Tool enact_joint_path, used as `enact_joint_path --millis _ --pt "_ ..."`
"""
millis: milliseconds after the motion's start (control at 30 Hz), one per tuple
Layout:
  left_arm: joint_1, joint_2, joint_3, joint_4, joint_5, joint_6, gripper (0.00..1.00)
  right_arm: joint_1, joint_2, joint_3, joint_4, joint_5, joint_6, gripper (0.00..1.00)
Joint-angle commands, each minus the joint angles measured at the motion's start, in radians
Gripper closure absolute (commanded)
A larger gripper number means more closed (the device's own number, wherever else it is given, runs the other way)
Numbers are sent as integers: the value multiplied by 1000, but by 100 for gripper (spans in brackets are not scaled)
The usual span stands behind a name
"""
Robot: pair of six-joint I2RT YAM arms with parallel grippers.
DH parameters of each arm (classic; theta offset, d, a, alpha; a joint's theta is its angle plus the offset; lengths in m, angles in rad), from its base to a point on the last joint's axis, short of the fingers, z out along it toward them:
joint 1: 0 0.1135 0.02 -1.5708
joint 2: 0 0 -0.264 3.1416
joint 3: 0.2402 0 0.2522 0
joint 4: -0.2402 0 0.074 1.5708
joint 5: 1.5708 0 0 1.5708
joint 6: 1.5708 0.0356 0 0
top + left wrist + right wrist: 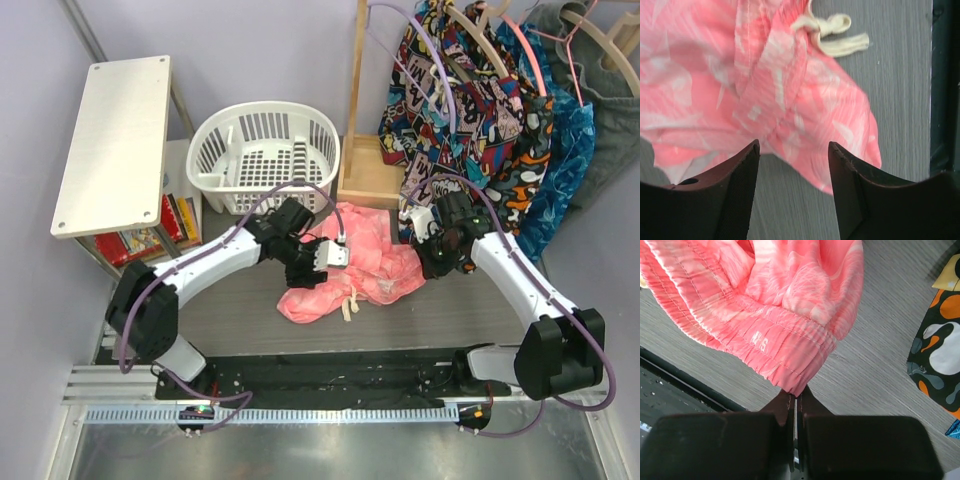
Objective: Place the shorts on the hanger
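Observation:
The coral-pink shorts (375, 262) lie crumpled on the grey table, with the white drawstring (350, 305) at their near edge. My left gripper (308, 272) is open just above the shorts' left edge; in the left wrist view its gripper (793, 146) has the shorts (765, 85) and the drawstring (835, 36) just beyond its tips, nothing between them. My right gripper (420, 258) is shut on the shorts' waistband (775, 347) and pinches the hem at its tips (796, 392). The lavender hanger (436, 62) hangs on the rack at the back right, apart from both grippers.
A white laundry basket (265, 155) and a wooden box (368, 170) stand behind the shorts. A white shelf board (115, 145) is at the left. Comic-print garments (470, 110), a blue garment (565, 150), a pink hanger (540, 60) and beige hangers hang at the back right.

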Motion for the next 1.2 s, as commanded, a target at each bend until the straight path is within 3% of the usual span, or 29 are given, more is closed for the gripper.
enact_joint_path --millis 0,300,400,500,533,633,867,1067,1100,1167 --pt "-50 120 128 68 70 -78 43 4 1 46 -35 24 -24 99" --pt "-50 332 297 -12 149 132 28 4 -5 61 -36 19 -8 99" --pt "-50 423 367 -150 137 199 28 2 -10 74 -41 24 -7 99" --pt "-50 437 369 -254 117 220 39 1 -28 87 -42 27 -5 99" --pt "-50 410 360 -270 109 220 48 2 -34 89 -44 27 -5 99" --pt "-50 328 300 -317 81 194 60 2 -59 98 -47 27 -2 99" --pt "-70 71 205 -443 91 85 76 1 -97 150 -76 -40 22 99" --pt "-128 24 159 -451 60 -34 92 1 -132 222 -113 -114 24 99" --pt "-133 15 165 -442 40 -61 99 1 -135 250 -125 -114 22 99" --pt "-133 -2 220 -426 -53 -104 100 2 -145 285 -140 -119 16 99"
